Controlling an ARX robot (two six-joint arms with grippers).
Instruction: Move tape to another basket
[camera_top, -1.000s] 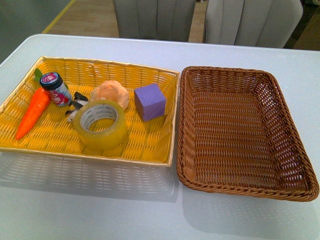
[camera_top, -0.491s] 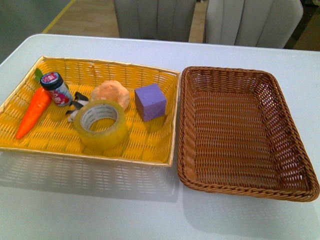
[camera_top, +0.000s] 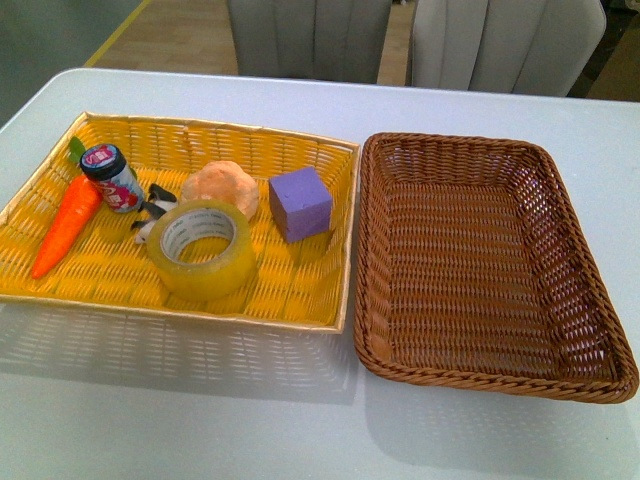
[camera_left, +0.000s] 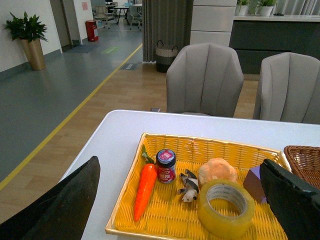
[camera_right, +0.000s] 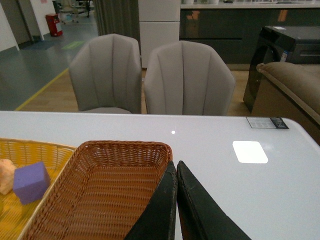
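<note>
Fingers (camera_left: 60, 205) of my left gripper (camera_left: 180, 162) stand wide apart with nothing between them. My right gripper (camera_right: 176, 167) has its two fingers pressed flat together, holding nothing. Neither arm shows in the front view, so I judge both hang back from the work.

The tape (camera_top: 202, 248) lies flat in the yellow tray (camera_top: 300, 292), near its front edge, hole upward, with the bun (camera_top: 222, 185) just behind it and the purple cube (camera_top: 299, 203) to its right. The brown basket (camera_top: 490, 378) sits just beside the tray on the right and holds nothing. So the task reads as barely begun: the reach for the roll is the step in hand.

My left side looks the better placed, since the tape (camera_left: 226, 207) shows between its spread fingers in its wrist view. Next I would bring it down over the roll, one finger inside the core and one outside the wall, close, lift clear of the tray rim and carry it right.

From my left wrist the cube is half hidden behind a finger and only a corner of the basket (camera_left: 302, 157) shows. From my right wrist the tape is out of view. The small black-and-white figure (camera_top: 150, 210) by the jar (camera_top: 112, 177) is hard to make out from the front.
</note>
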